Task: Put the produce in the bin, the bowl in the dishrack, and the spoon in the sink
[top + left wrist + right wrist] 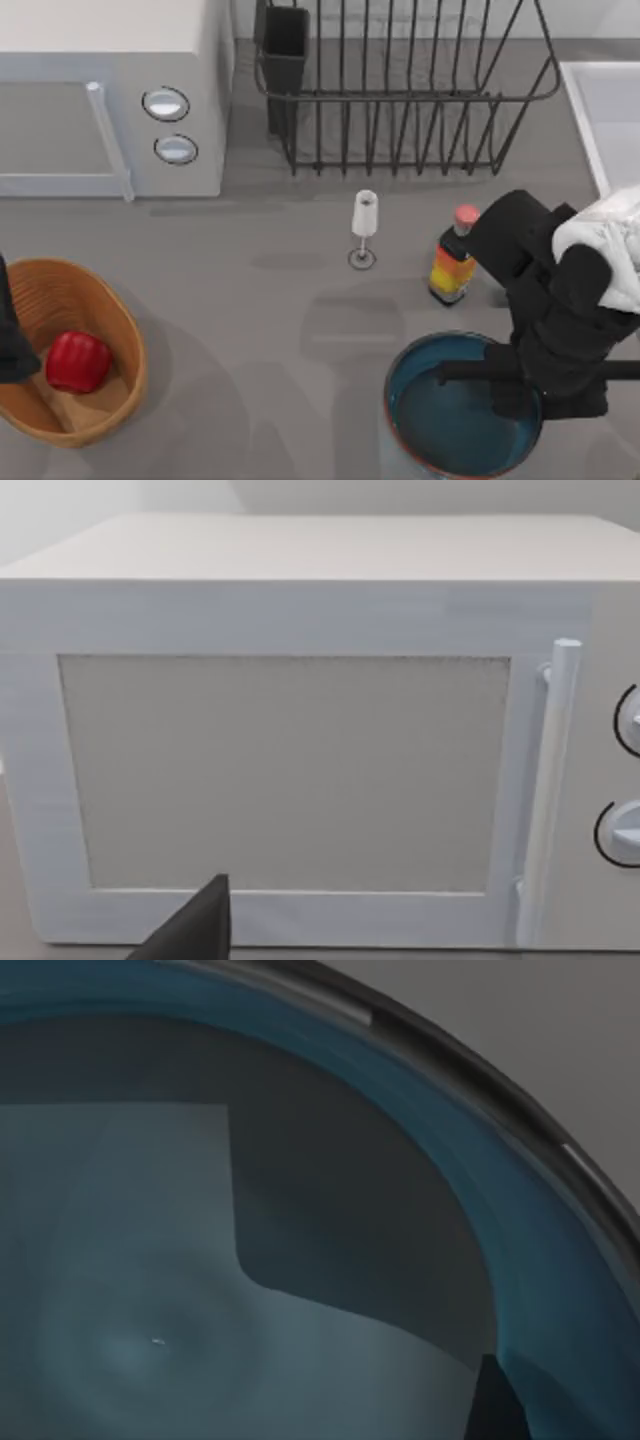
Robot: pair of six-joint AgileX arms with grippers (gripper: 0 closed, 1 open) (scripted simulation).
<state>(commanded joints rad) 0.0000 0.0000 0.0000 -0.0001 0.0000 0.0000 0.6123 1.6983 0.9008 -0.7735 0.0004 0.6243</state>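
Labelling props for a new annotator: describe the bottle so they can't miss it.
Start at the dishrack along the table's far edge. In front of its right end, beside the bowl that the right arm's claw reaches into, stands the bottle. It has a pink cap and yellow-orange-red bands, unlike the small white upright wine glass to its left.

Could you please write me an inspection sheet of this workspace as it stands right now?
Surface: grey table.
Job's things: produce lies in the bin; bowl at the front right, not in the dishrack; sink at the far right; spoon: nothing seen.
Clutter: wine glass, bottle, microwave.
Grippers: right gripper at the bowl's right rim; left gripper at the left edge by the bin.
Cables: nothing seen.
Surroundings: pale wall behind.
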